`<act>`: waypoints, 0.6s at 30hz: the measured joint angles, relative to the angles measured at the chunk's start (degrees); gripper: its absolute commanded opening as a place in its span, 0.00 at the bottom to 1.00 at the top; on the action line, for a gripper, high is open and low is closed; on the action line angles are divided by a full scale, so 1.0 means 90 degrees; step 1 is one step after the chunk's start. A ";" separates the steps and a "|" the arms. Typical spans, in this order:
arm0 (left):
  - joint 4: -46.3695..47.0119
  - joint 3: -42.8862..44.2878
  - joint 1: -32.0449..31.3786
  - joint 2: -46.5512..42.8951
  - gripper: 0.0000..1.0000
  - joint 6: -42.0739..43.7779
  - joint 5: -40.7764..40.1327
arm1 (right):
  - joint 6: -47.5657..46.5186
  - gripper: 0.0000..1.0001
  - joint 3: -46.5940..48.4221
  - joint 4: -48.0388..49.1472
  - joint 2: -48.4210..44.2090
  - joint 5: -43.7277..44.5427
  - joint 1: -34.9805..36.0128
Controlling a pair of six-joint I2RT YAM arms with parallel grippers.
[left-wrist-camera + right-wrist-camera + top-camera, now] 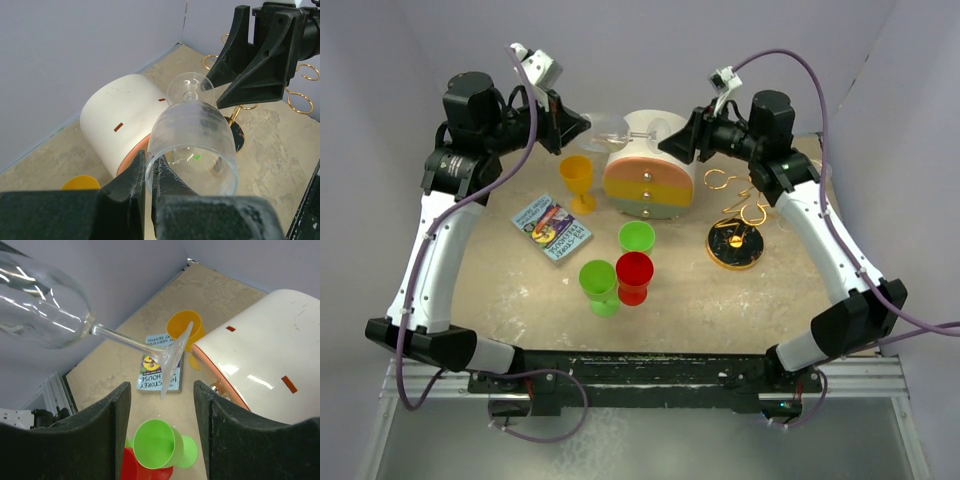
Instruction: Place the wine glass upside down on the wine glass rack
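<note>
Two end effectors meet at the glass [607, 128], which hangs in the air above the box [648, 180]. It lies almost level, with the bowl to the left and the foot to the right. The left end effector [149, 167] is narrow and pinches the rim of the bowl, with the glass wall between its fingers. The right end effector [161, 387] is wide and holds nothing. The near edge of the foot of the glass is already between its fingertips. The rack [735, 245] stands on the table to the right of the box, well apart from the glass.

The step in hand looks like a handover to the right arm. The main danger is the thin grip on the rim. The long stem works as a lever, so a push from the right fingers could turn the glass or make it slip. If those fingers close on the edge of the foot and not on the stem, the hold would be weak. If the left side lets go too early, the glass would drop on the box.
</note>
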 measured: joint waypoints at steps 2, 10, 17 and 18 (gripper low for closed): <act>0.0034 -0.0083 0.0000 -0.0056 0.00 -0.0049 0.0002 | 0.0056 0.50 -0.0002 0.0073 -0.0032 0.0073 -0.0002; 0.0180 -0.0255 0.0000 -0.0340 0.00 -0.0095 0.0002 | 0.0425 0.42 -0.0002 0.0262 -0.0015 0.0058 0.0005; 0.0270 -0.0325 0.0000 -0.0367 0.00 -0.0092 0.0002 | 0.0585 0.35 -0.0002 0.0372 0.0138 -0.0080 0.0044; 0.0270 -0.0352 0.0000 -0.0367 0.00 -0.0092 0.0002 | 0.0607 0.34 -0.0002 0.0391 0.0160 -0.0097 0.0046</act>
